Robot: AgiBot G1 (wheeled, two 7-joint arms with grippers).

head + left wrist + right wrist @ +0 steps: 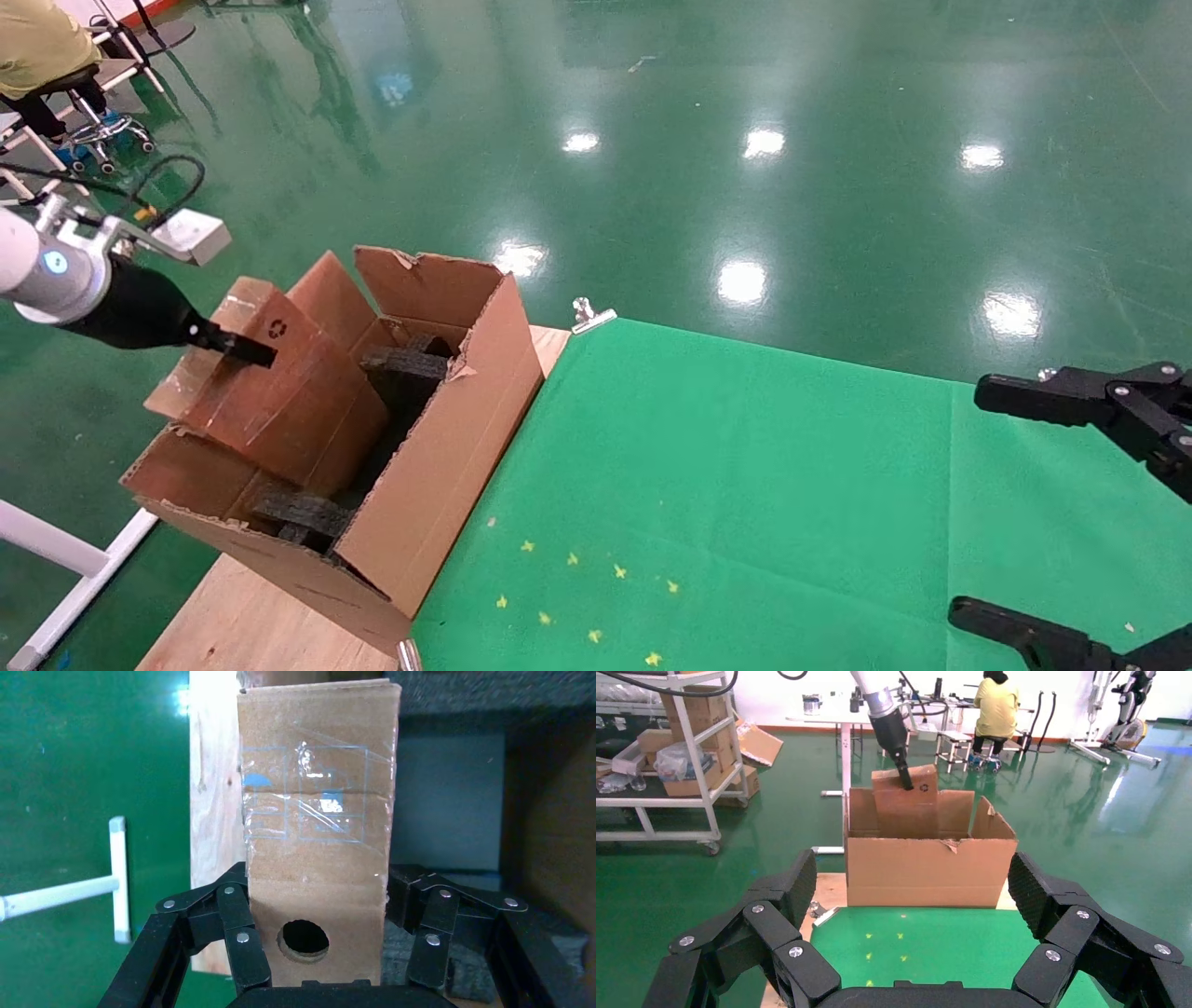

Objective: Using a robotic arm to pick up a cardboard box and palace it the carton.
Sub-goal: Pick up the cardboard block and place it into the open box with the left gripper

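Note:
The white robotic arm (56,270) reaches in from the left. My left gripper (244,347) is shut on the upper end of the cardboard box (279,382), a slim brown taped box with a recycling mark. The box leans tilted, its lower end down inside the carton (447,466) between black foam blocks (405,363). In the left wrist view the box (316,811) with its round hole sits between the fingers (239,910). My right gripper (1052,503) is open and empty over the table's right side. In the right wrist view the carton (926,871) and the box (905,808) stand beyond my right gripper (914,878).
A green cloth (745,485) with yellow star marks (577,596) covers the table to the right of the carton. Bare wooden tabletop (251,624) lies under the carton. A metal clip (591,315) holds the cloth's far edge. A seated person (37,47) is far left.

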